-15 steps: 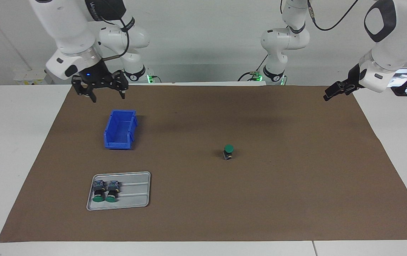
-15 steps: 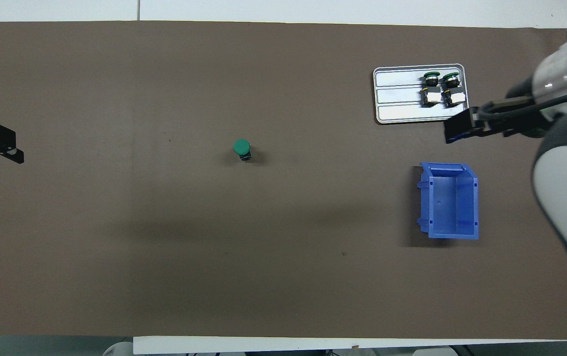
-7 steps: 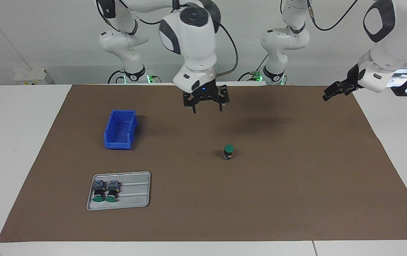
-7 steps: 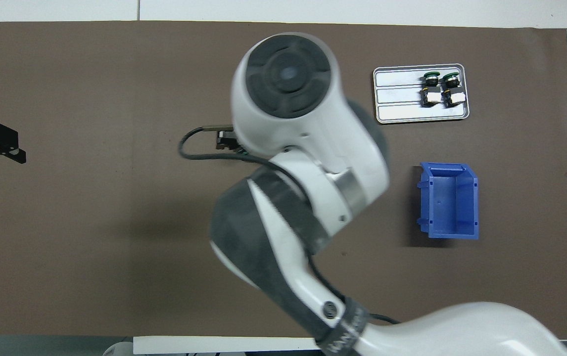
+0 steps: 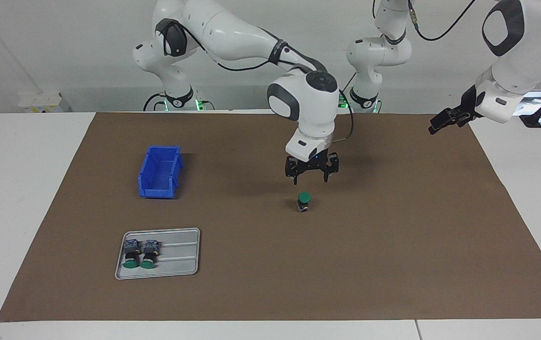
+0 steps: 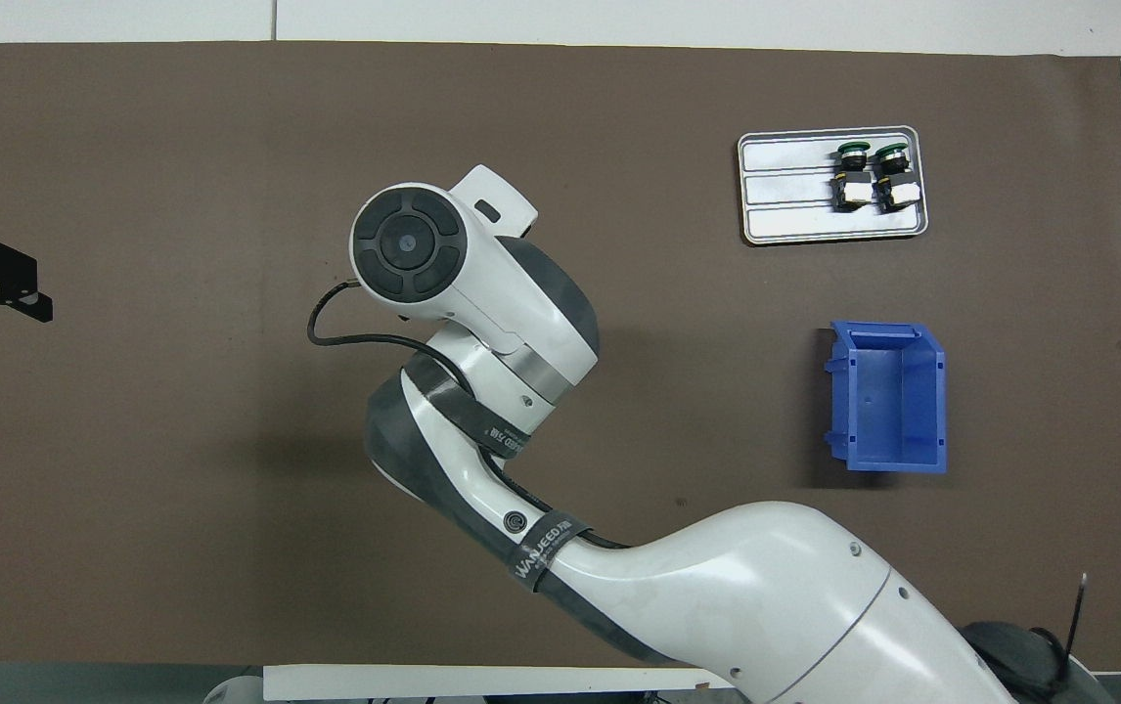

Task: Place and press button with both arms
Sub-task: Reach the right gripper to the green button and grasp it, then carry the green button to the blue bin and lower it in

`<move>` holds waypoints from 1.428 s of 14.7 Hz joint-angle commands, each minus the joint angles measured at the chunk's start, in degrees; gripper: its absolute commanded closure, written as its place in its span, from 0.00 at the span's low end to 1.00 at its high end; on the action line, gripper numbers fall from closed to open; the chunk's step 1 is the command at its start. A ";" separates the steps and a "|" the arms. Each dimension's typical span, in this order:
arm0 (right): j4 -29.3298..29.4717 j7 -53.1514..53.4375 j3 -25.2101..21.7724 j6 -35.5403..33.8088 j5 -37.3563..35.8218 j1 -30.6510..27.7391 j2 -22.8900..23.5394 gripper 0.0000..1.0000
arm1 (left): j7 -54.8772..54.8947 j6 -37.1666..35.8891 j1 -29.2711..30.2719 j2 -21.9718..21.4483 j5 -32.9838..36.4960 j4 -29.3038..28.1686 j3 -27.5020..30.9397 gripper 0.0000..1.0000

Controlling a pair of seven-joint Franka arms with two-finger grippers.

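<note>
My two arms are glossy white shells with dark grey joint bands, and black cables loop along them. The right arm wears a black strap with white lettering and a round dark grey cap; it ends in a black gripper. The left arm ends in a black gripper too.

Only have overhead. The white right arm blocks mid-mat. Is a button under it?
Observer: Yes. A small push-button with round green cap stands upright on the brown paper mat.
Operator: Pincer on it?
Observer: No. The right pincer hangs just above the cap, open, with a clear gap.
Operator: Left pincer down on the mat?
Observer: No. The left pincer hangs in the air over the mat's edge at the left arm's end, holding nothing.
</note>
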 commanded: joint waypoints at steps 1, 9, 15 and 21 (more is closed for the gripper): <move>-8.05 -1.98 0.41 6.71 -0.90 -1.07 -1.50 0.01 | 0.55 0.80 -0.22 -0.64 0.98 -0.36 -0.15 0.00; -9.21 -2.86 0.41 9.98 -0.72 -1.16 0.88 0.22 | 3.10 0.80 -0.05 -1.34 1.16 -0.36 0.11 0.00; -8.43 -2.95 0.41 9.37 -0.80 -1.33 0.96 1.00 | 4.24 1.07 0.48 -1.52 2.47 -0.27 0.29 0.00; -9.73 -10.76 0.32 1.21 -0.72 -10.98 -7.98 1.00 | 5.47 1.59 0.31 -1.70 3.89 -0.45 0.29 0.00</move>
